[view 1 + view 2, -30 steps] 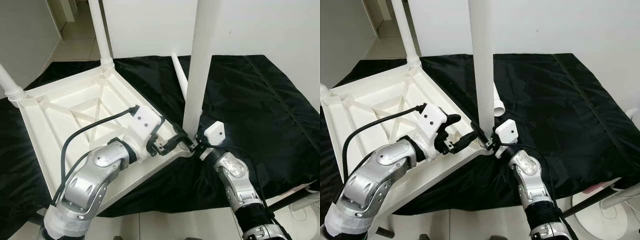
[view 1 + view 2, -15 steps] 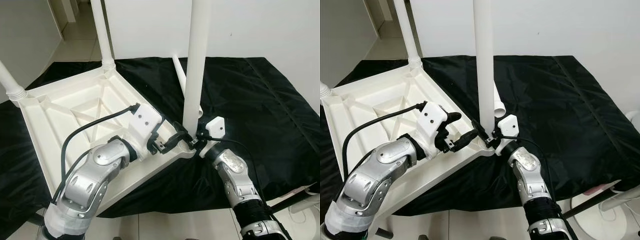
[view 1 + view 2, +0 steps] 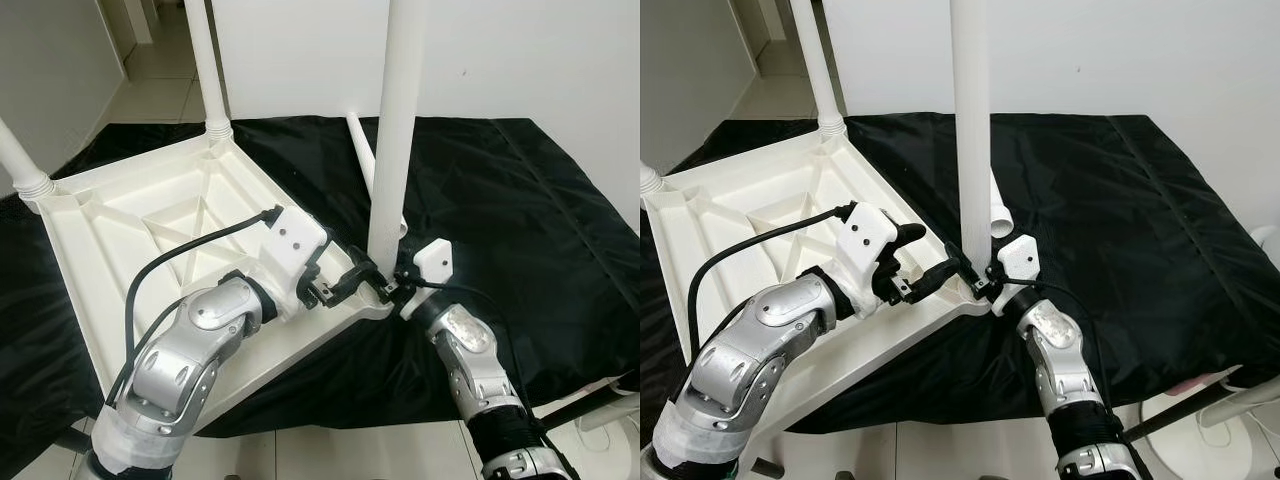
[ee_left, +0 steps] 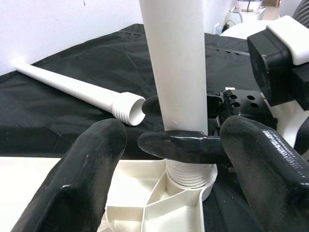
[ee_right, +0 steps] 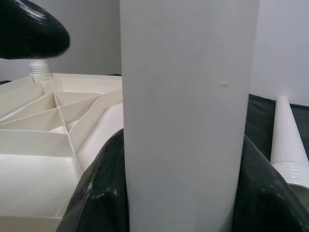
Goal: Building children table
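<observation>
Black floor sheet [image 3: 520, 210] — upturned tabletop [image 3: 130, 230], third leg [image 3: 395, 150] at near corner socket.
Right gripper [image 3: 985, 275] clamps leg base; left gripper [image 4: 169, 145] spread open beside it — keep leg plumb, twist threads home.

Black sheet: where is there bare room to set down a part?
The black sheet lies bare right of the loose leg, out to the wall. It is crowded where both grippers meet the upright leg at the tabletop corner.

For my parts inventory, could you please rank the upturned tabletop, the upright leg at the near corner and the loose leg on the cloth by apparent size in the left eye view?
1. Upturned tabletop, largest.
2. Upright leg, cropped by the frame's top.
3. Loose leg, smallest, partly hidden and farther away, so its true size is unsure.
</observation>
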Available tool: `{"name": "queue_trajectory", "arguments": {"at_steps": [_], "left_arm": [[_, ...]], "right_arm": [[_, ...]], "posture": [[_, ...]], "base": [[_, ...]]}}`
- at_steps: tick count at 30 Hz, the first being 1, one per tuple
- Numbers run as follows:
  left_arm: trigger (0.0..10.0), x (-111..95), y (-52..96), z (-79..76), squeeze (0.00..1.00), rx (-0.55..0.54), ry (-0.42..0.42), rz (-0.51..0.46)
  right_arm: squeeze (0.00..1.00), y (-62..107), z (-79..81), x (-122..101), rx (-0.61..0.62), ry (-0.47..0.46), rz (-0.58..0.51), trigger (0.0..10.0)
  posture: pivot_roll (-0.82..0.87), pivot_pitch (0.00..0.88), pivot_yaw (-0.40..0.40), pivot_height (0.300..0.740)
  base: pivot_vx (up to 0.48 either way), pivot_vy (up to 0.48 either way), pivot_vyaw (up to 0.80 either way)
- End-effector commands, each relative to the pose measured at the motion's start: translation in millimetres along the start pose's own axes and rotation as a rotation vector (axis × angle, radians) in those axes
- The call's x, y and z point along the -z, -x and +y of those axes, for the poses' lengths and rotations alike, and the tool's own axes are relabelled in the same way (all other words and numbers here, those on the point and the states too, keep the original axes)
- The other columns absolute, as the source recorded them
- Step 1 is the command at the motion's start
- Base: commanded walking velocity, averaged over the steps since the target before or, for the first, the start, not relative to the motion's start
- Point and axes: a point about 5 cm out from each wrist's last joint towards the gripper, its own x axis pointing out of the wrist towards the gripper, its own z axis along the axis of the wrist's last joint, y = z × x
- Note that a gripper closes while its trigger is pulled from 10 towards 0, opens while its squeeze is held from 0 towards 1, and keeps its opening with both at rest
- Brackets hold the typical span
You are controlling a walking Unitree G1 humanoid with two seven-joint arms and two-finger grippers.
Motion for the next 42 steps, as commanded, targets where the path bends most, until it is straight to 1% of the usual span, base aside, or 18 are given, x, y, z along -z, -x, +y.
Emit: {"name": "queue_trajectory", "arguments": {"at_steps": [1, 2, 5, 6, 7, 8, 9, 10, 12, 14, 16, 18, 20, 22, 25, 26, 32, 42], "left_arm": [[10.0, -0.7, -2.9, -0.2, 0.0, 0.0, -0.008, -0.006], [10.0, -1.1, -3.4, -0.4, 0.0, 0.003, -0.004, -0.009], [10.0, -1.8, -3.9, -0.5, 0.0, 0.01, 0.003, -0.014], [10.0, -2.5, -4.6, -0.6, 0.0, 0.022, 0.018, -0.02], [10.0, -2.5, -4.6, -0.6, 0.0, 0.022, 0.018, -0.02], [10.0, -3.0, -4.9, -0.6, 0.0, 0.031, 0.028, -0.025], [10.0, -3.8, -5.2, -1.0, 1.0, 0.044, 0.037, -0.034], [10.0, -3.8, -5.2, -1.0, 1.0, 0.044, 0.037, -0.034], [10.0, -9.5, -3.5, -6.1, 1.0, 0.118, 0.083, -0.083], [10.0, -9.5, -3.5, -6.1, 1.0, 0.118, 0.083, -0.083], [10.0, -16.2, -1.6, -11.8, 1.0, 0.187, 0.115, -0.126], [10.0, -16.2, -1.6, -11.8, 1.0, 0.187, 0.115, -0.126], [10.0, -22.5, -1.8, -13.0, 1.0, 0.214, 0.131, -0.158], [10.0, -22.5, -1.8, -13.0, 1.0, 0.214, 0.131, -0.158], [10.0, -27.5, -4.0, -10.4, 0.99, 0.2, 0.134, -0.178], [10.0, -30.5, -4.5, -9.9, 0.0, 0.205, 0.14, -0.193], [10.0, -40.2, -6.0, -7.4, 0.0, 0.221, 0.164, -0.241], [10.0, -54.9, -10.6, -3.4, 0.0, 0.235, 0.207, -0.305]], "right_arm": [[0.0, 33.5, 13.1, 50.6, 0.017, -0.125, 0.238, 10.0], [0.0, 33.0, 11.5, 45.4, 0.03, -0.124, 0.205, 10.0], [0.0, 31.1, 9.5, 37.7, 0.031, -0.115, 0.173, 10.0], [0.0, 27.8, 7.2, 26.7, 0.023, -0.104, 0.136, 10.0], [0.0, 27.8, 7.2, 26.7, 0.023, -0.104, 0.136, 10.0], [0.0, 25.6, 6.0, 19.5, 0.014, -0.095, 0.115, 10.0], [0.0, 23.6, 4.8, 11.7, -0.002, -0.095, 0.091, 10.0], [0.0, 23.6, 4.8, 11.7, -0.002, -0.095, 0.091, 10.0], [0.0, 20.0, 3.5, -3.5, -0.054, -0.069, 0.055, 10.0], [0.0, 20.0, 3.5, -3.5, -0.054, -0.069, 0.055, 10.0], [0.0, 16.3, 2.2, -18.3, -0.109, -0.028, 0.025, 10.0], [0.0, 16.3, 2.2, -18.3, -0.109, -0.028, 0.025, 10.0], [0.0, 13.0, -2.7, -33.0, -0.144, 0.01, -0.002, 10.0], [0.0, 13.0, -2.7, -33.0, -0.144, 0.01, -0.002, 10.0], [0.0, 10.6, -9.8, -46.4, -0.155, 0.04, -0.024, 10.0], [0.0, 9.8, -12.8, -51.7, -0.156, 0.057, -0.032, 10.0], [0.0, 7.3, -18.0, -66.3, -0.176, 0.091, -0.045, 10.0], [0.0, 5.6, -18.9, -73.8, -0.247, 0.129, -0.023, 10.0]], "posture": [[0.0, 0.018, 0.041, 0.74], [0.0, 0.018, 0.041, 0.74], [0.0, 0.018, 0.041, 0.74], [-0.01, 0.013, 0.035, 0.74], [-0.01, 0.013, 0.035, 0.74], [-0.01, 0.013, 0.035, 0.74], [-0.01, 0.007, 0.031, 0.74], [-0.01, 0.007, 0.031, 0.74], [-0.02, 0.0, 0.023, 0.74], [-0.02, 0.0, 0.023, 0.74], [-0.02, 0.0, 0.016, 0.74], [-0.02, 0.0, 0.016, 0.74], [-0.02, 0.0, 0.007, 0.74], [-0.02, 0.0, 0.007, 0.74], [-0.03, 0.0, 0.002, 0.74], [-0.03, 0.0, -0.001, 0.74], [-0.03, 0.0, -0.004, 0.74], [-0.03, 0.0, -0.001, 0.74]], "base": [[0.0, 0.0, 0.0], [0.0, 0.0, 0.0], [0.0, 0.0, 0.0], [0.0, 0.0, 0.0], [0.0, 0.0, 0.0], [0.0, 0.0, 0.0], [0.0, 0.0, 0.0], [0.0, 0.0, 0.0], [0.0, 0.0, 0.0], [0.0, 0.0, 0.0], [0.0, 0.0, 0.0], [0.0, 0.0, 0.0], [0.0, 0.0, 0.0], [0.0, 0.0, 0.0], [0.0, 0.0, 0.0], [0.0, 0.0, 0.0], [0.0, 0.0, 0.0], [0.0, 0.0, 0.0]]}}
